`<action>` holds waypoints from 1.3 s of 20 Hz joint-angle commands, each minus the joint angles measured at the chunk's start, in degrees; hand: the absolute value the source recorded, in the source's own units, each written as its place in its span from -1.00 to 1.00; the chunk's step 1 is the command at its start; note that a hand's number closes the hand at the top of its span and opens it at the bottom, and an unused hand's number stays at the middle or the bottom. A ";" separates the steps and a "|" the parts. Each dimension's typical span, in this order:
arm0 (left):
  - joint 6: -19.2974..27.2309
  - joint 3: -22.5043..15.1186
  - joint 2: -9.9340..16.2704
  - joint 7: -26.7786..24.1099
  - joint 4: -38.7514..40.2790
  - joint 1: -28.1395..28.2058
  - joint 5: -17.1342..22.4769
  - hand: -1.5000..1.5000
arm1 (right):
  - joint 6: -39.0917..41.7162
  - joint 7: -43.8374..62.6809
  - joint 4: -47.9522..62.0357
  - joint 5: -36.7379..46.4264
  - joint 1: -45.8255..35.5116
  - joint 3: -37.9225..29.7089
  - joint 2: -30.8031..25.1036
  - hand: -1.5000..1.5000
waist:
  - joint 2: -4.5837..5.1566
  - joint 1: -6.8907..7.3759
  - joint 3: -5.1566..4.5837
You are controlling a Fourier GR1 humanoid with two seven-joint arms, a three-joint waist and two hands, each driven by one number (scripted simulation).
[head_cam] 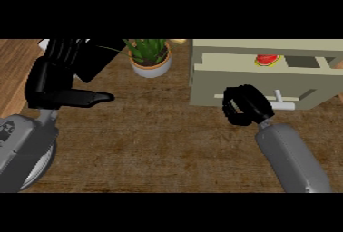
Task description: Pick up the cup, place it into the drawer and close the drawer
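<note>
The right hand (pixel 245 105) is in front of the drawer (pixel 264 77), at the right part of the worktop (pixel 154 140). Its fingers are curled into a closed ring and I see nothing held inside them. The hand touches or almost touches the front face of the drawer, just left of the pale handle (pixel 280 103) that stands out from this face; I cannot tell if there is real contact. The grey forearm goes from this hand down to the lower right edge of the worktop.

The drawer belongs to a pale green cabinet that stands at the back right corner of the worktop. The drawer is pulled out and open at the top. Inside it, near the back wall, lies the cup (pixel 267 60), a red thing of which only the upper part shows.

The left hand (pixel 59 86) is at the left edge of the worktop, well apart from the drawer. Its fingers are straight and point up toward the back edge, and the thumb points to the right. It holds nothing.

Between both hands, near the back edge, stands a white pot with a green plant (pixel 150 58). A dark flat object (pixel 94 61) lies at the back left corner, partly behind the fingers of the left hand.
</note>
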 commanded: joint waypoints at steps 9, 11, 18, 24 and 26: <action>-5.34 3.51 0.87 -1.24 -1.20 4.67 0.24 -1.00 | -1.88 -9.73 34.62 -2.11 -22.10 -10.49 -3.50 1.00 | 0.96 1.82 0.11; -6.71 3.30 1.35 -1.67 -1.01 4.98 -0.22 -1.00 | -2.29 -9.71 37.41 -2.15 -23.16 -11.05 -3.14 1.00 | 1.42 2.46 0.14; -10.19 2.96 -0.10 -2.15 0.31 5.13 0.60 -1.00 | -2.17 -10.09 41.07 -3.62 -25.97 -13.06 -4.08 1.00 | 2.12 3.25 0.16; -10.50 2.41 -1.31 -3.02 0.41 5.81 0.19 -1.00 | -0.63 -12.40 41.12 -6.37 -27.36 -15.87 -7.12 1.00 | 2.57 4.02 0.20; -11.42 2.92 -1.04 -3.36 0.78 6.10 0.55 -1.00 | -0.85 -13.20 41.36 -7.19 -27.16 -16.69 -6.94 1.00 | 2.60 4.18 0.21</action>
